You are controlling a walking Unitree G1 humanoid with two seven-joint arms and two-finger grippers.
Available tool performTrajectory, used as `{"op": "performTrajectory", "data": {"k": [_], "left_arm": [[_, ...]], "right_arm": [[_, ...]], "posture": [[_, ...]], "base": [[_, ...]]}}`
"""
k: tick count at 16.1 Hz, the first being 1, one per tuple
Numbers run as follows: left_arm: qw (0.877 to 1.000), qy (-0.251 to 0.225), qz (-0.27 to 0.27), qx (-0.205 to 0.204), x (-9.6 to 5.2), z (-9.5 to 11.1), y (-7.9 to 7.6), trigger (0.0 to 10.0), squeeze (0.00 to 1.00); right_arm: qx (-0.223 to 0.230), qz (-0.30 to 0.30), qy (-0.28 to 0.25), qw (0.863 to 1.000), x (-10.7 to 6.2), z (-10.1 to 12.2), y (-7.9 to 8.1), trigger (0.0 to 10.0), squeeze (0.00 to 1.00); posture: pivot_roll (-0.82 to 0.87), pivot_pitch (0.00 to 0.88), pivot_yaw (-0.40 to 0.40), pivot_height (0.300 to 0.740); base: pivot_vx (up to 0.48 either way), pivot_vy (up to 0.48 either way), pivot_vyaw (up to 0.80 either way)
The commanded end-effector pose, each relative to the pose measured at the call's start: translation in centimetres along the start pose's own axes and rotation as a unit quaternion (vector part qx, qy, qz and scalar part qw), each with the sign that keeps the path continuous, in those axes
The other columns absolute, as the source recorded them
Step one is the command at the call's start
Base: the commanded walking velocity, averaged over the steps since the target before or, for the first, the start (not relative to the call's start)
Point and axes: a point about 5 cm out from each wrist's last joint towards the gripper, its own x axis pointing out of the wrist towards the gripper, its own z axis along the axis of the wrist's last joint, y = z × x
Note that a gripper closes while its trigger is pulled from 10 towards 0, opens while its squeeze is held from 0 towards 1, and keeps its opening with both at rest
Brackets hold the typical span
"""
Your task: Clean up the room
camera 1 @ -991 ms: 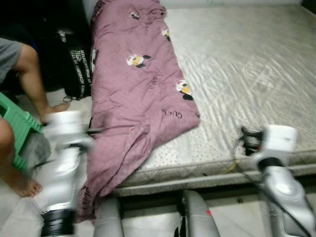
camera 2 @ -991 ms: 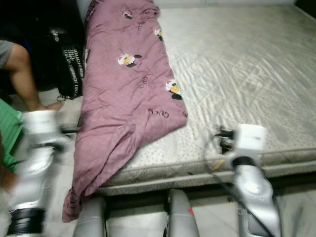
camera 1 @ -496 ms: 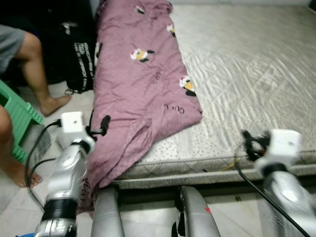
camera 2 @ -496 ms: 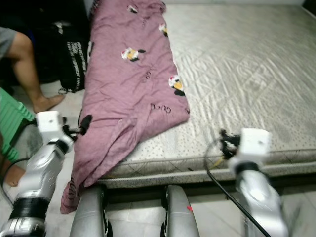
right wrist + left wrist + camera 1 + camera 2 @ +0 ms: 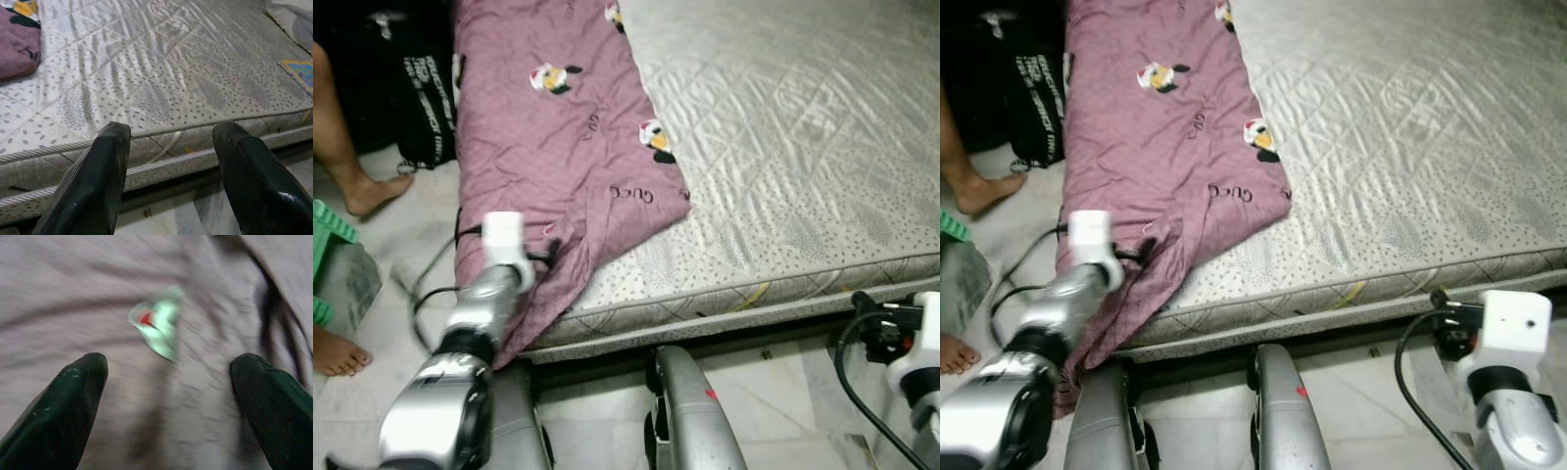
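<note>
One purple blanket (image 5: 568, 147) is spread along the left side of one bare mattress (image 5: 803, 127), its near corner drooping over the edge toward the floor. It is judged soft, light and limp, best pinched at that hanging fold. The left gripper (image 5: 168, 382) is held spread against the cloth, nothing clasped. The right gripper (image 5: 171, 161) is held spread and empty near the mattress's near right edge.

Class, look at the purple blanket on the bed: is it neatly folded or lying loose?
Loose. The purple blanket lies rumpled along the mattress, one end hanging over the edge toward the floor.
</note>
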Motion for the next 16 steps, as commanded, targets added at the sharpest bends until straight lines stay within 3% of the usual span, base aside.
{"op": "performTrajectory", "data": {"k": [1, 4, 5, 8, 9, 10, 11, 12, 13, 15, 16], "left_arm": [[0.999, 0.043, -0.013, 0.024, 0.1, -1.5, -0.8, 10.0, 0.0], [0.985, 0.083, -0.101, 0.115, 0.3, -3.1, -4.2, 10.0, 0.0], [0.967, 0.093, -0.164, 0.17, 0.1, -4.1, -6.0, 10.0, 0.0], [0.94, 0.106, -0.23, 0.228, -0.5, -5.5, -7.5, 10.0, 0.0], [0.918, 0.102, -0.268, 0.275, -1.0, -6.3, -8.2, 10.0, 0.0], [0.844, 0.068, -0.35, 0.402, -2.4, -8.1, -9.9, 10.0, 0.0], [0.832, 0.053, -0.358, 0.42, -2.6, -8.1, -10.2, 10.0, 0.0], [0.828, 0.041, -0.361, 0.427, -2.6, -7.9, -10.4, 10.0, 0.0], [0.832, 0.007, -0.353, 0.428, -2.6, -7.1, -10.6, 10.0, 0.0], [0.86, -0.134, -0.289, 0.399, -2.2, -2.7, -10.8, 10.0, 0.0], [0.867, -0.165, -0.266, 0.387, -2.1, -1.4, -10.6, 10.0, 0.0]], "right_arm": [[-0.002, -0.003, 0.002, 1.0, -0.2, 0.2, -0.3, 10.0, 0.0], [0.005, -0.004, 0.0, 1.0, 0.2, 0.2, 0.1, 10.0, 0.0], [0.009, -0.006, -0.002, 1.0, 0.4, 0.2, 0.3, 10.0, 0.0], [0.014, -0.007, -0.002, 1.0, 0.7, 0.0, 0.5, 10.0, 0.0], [0.017, -0.007, -0.003, 1.0, 0.8, -0.1, 0.6, 10.0, 0.0], [0.025, -0.006, -0.004, 1.0, 1.2, -0.3, 1.1, 10.0, 0.0], [0.027, -0.006, -0.005, 1.0, 1.4, -0.3, 1.2, 10.0, 0.0], [0.028, -0.006, -0.006, 1.0, 1.5, -0.3, 1.3, 10.0, 0.0], [0.03, -0.006, -0.007, 0.999, 1.6, -0.3, 1.4, 10.0, 0.0], [0.034, -0.009, -0.009, 0.999, 1.6, -0.4, 1.5, 10.0, 0.0], [0.034, -0.01, -0.009, 0.999, 1.6, -0.4, 1.5, 10.0, 0.0]], "posture": [[-0.26, 0.213, -0.035, 0.585], [-0.25, 0.198, -0.019, 0.585], [-0.24, 0.191, -0.011, 0.585], [-0.23, 0.181, 0.002, 0.585], [-0.22, 0.177, 0.008, 0.585], [-0.2, 0.166, 0.016, 0.585], [-0.2, 0.166, 0.017, 0.585], [-0.19, 0.165, 0.02, 0.585], [-0.19, 0.163, 0.023, 0.585], [-0.19, 0.162, 0.03, 0.585], [-0.19, 0.163, 0.031, 0.585]], "base": [[0.0, 0.0, 0.0], [0.0, 0.0, 0.0], [0.0, 0.0, 0.0], [0.0, 0.0, 0.0], [0.0, 0.0, 0.0], [0.0, 0.0, 0.0], [0.0, 0.0, 0.0], [0.0, 0.0, 0.0], [0.0, 0.0, 0.0], [0.0, 0.0, 0.0], [0.0, 0.0, 0.0]]}}
